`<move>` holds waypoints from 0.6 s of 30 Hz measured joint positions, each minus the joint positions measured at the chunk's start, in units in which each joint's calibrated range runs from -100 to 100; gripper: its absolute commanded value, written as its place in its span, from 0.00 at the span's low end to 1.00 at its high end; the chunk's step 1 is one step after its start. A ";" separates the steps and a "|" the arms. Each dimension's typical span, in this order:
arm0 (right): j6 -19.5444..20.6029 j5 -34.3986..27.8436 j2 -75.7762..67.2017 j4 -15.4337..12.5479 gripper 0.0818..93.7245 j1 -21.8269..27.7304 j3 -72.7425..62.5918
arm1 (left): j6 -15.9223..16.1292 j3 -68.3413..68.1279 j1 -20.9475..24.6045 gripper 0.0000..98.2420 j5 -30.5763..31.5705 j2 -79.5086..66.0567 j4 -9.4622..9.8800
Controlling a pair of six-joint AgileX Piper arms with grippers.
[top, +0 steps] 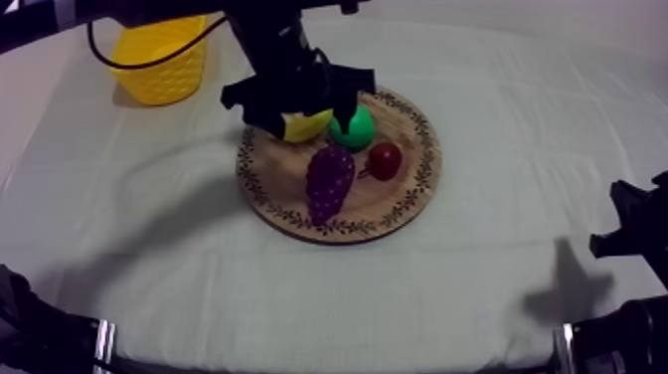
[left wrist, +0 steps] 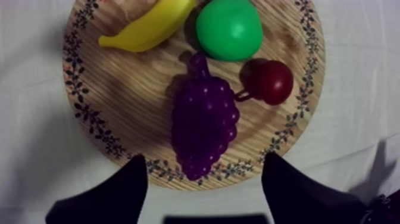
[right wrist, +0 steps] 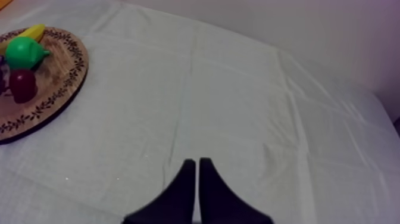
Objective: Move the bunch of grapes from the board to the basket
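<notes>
The purple bunch of grapes [top: 329,181] lies on the near half of the round wooden board [top: 403,204]. My left gripper [top: 301,107] hangs over the board's far left part, above the banana [top: 310,125]. In the left wrist view its black fingers [left wrist: 128,187] stand wide apart and open, one at each side of the lower end of the grapes [left wrist: 204,122], with nothing held. The yellow basket [top: 159,60] stands at the far left. My right gripper [right wrist: 197,161] is shut on nothing, its fingers together as a wedge over bare cloth, well to the right of the board [right wrist: 59,77].
A green pear [top: 353,127] and a small red fruit [top: 385,159] lie on the board beside the grapes, with the banana [left wrist: 149,27] behind them. My right arm [top: 636,234] rests at the right edge. Grey-white cloth covers the table around the board.
</notes>
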State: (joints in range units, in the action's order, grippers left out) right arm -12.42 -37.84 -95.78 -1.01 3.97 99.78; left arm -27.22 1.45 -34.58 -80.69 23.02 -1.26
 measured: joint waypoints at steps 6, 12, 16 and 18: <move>0.03 0.00 0.00 0.00 0.00 0.00 0.00 | 1.10 -1.93 0.17 0.73 2.77 2.97 -0.70; 0.03 0.00 0.00 0.00 0.00 0.00 0.00 | 2.48 -1.57 -0.08 0.72 5.09 7.50 -1.41; 0.03 0.00 0.00 0.00 0.00 0.00 0.00 | 3.10 -0.08 -0.56 0.72 5.62 10.62 -1.71; 0.03 0.00 0.00 0.00 0.00 0.00 0.00 | 3.36 1.03 -0.88 0.72 5.69 12.27 -1.85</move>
State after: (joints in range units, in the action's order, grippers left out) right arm -12.39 -37.84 -95.78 -1.01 3.97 99.78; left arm -23.86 2.48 -35.46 -75.00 35.30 -3.11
